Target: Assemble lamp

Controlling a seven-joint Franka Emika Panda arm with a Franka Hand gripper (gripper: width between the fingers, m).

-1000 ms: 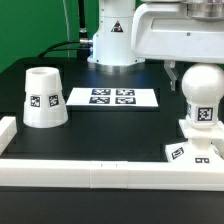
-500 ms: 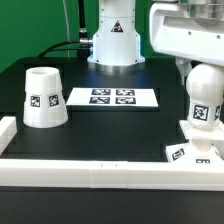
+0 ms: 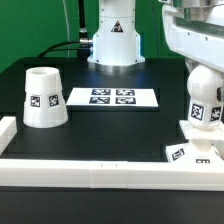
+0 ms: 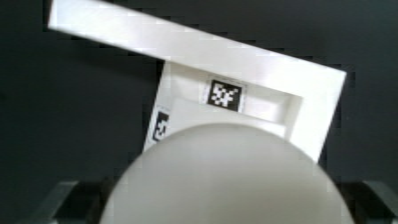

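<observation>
The white rounded bulb [image 3: 205, 102] stands at the exterior view's right, over the flat square base [image 3: 188, 152] by the front wall. My gripper [image 3: 206, 68] comes down over the bulb's top, and its fingers hold the bulb's sides. In the wrist view the bulb [image 4: 222, 170] fills the gap of the gripper [image 4: 214, 202] from one dark finger to the other, and the tagged base [image 4: 249, 108] lies beyond it. The tapered cup-like shade [image 3: 42, 97] stands alone at the exterior view's left, with its tag facing forward.
The marker board [image 3: 112, 98] lies flat mid-table behind the parts. A raised white wall [image 3: 90, 172] runs along the front edge and the left side. The arm's white pedestal [image 3: 115, 40] stands at the back.
The gripper and arm have moved toward the exterior view's right, and the bulb has shifted slightly right with them. The shade and the marker board have not moved.
</observation>
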